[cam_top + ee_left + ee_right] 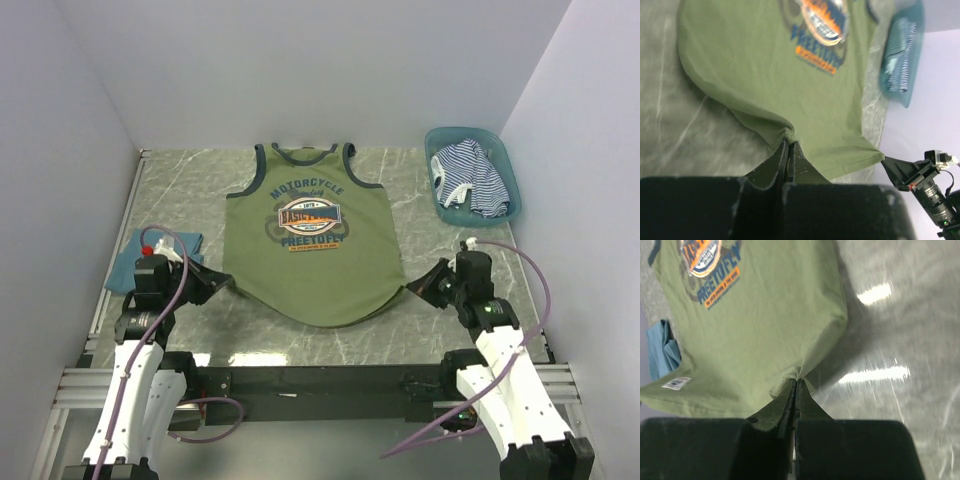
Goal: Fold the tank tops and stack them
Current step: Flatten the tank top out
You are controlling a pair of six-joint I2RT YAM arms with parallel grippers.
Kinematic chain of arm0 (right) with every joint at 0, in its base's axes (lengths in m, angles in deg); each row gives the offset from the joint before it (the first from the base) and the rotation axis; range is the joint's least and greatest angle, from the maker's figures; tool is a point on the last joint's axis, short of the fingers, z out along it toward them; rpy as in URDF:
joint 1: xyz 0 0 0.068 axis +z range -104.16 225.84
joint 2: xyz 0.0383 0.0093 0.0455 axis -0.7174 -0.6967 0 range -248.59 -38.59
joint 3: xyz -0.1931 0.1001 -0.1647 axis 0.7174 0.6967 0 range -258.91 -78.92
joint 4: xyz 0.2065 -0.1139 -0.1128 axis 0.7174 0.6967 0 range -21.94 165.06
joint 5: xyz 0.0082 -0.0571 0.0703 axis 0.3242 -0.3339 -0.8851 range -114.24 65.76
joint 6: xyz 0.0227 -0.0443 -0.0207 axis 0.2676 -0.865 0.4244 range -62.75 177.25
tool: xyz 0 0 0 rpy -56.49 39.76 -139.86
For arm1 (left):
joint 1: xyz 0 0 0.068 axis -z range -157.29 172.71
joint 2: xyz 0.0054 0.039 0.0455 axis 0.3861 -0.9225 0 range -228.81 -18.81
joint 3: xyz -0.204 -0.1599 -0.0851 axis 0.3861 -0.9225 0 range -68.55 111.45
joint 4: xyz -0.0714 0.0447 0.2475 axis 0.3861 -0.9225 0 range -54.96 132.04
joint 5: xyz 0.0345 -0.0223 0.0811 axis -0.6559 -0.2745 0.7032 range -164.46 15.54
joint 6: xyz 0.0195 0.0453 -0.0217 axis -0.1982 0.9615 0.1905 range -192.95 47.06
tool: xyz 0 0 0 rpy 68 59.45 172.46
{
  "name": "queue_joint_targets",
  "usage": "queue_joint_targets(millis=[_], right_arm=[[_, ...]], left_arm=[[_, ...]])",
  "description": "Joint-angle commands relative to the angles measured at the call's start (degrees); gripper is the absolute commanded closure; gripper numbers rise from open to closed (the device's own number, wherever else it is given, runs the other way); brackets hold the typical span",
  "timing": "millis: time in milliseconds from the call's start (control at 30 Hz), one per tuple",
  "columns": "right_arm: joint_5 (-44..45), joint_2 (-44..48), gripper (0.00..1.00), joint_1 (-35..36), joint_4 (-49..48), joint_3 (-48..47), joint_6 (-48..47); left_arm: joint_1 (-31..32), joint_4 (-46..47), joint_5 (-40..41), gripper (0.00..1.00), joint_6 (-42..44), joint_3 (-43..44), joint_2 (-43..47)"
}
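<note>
Garment: olive-green sleeveless cloth tank top [330, 270] is lying on grey marbled bench [185, 185] with its hem end held up.
Feel: we are judging it soft, light, floppy.
Hold: left gripper [789, 144] and right gripper [796, 382] are clenching its hem corners.

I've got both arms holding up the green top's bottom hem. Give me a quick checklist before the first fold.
1. Left gripper shut on the hem's left corner: ok.
2. Right gripper shut on the hem's right corner: ok.
3. Olive tank top is spread out, hem raised, graphic up, neckline away from the arms: ok.
4. Teal-blue top lies apart from it, by the left arm, out of the fold path: ok.
5. Striped top sits in the basket, out of the way: ok.
6. Each pinch catches both cloth layers: cannot tell.
</note>
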Motion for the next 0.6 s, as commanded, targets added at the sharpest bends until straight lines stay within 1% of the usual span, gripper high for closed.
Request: queue_joint_targets(millis=[0,67,133,200,300,333,367,400,433,467,500,533,567], right_arm=[[1.2,3.5,1.0,-0.3,7.5,0.6,2.8],[2.3,5.2,1.0,-0.3,10.8,0.2,3.3],[4.7,6.0,1.0,-0.3,13.1,-0.6,3.1],[5.2,6.6,1.0,-0.5,15.2,-0.9,3.1],[4.6,7.6,0.89,-0.4,16.8,-0.7,3.5],[4.7,7.8,0.77,-0.4,17.2,-0.7,3.5],[5.3,8.5,0.71,-0.5,18.3,-1.0,3.5],[5.6,8.9,0.66,-0.5,18.9,-1.2,3.5],[6.1,9.5,0.54,-0.4,19.4,-1.8,3.5],[7.5,10.4,0.46,-0.4,20.3,-2.2,3.4],[8.4,10.8,0.43,-0.4,20.9,-3.5,2.6],[9.1,11.2,0.41,-0.5,21.4,-4.1,2.1],[9.0,11.2,0.39,-0.4,21.3,-4.6,1.6]], left_arm=[[0.1,-7.8,0.9,0.99,-1.2,1.1,1.7],[0.2,-11.1,1.4,0.99,-0.6,2.1,2.5],[0.3,-12.4,1.4,0.99,-0.8,2.2,2.2],[0.4,-13.0,0.8,0.99,-1.0,1.6,2.6],[0.8,-13.1,-0.5,0.99,-1.1,1.0,2.9],[1.0,-13.5,-1.0,0.99,-1.0,1.1,3.1],[1.0,-13.8,-1.3,0.95,-0.6,1.5,3.2],[1.3,-14.3,-1.3,0.83,-0.4,1.8,3.2],[1.3,-14.8,-0.9,0.77,-0.2,2.3,3.4],[1.4,-15.0,-0.6,0.69,0.1,3.5,3.4],[1.3,-15.5,-0.3,0.6,0.5,4.3,3.3],[1.3,-15.8,0.8,0.57,1.2,6.4,3.2],[1.3,-16.1,1.1,0.5,1.7,7.5,3.1]])
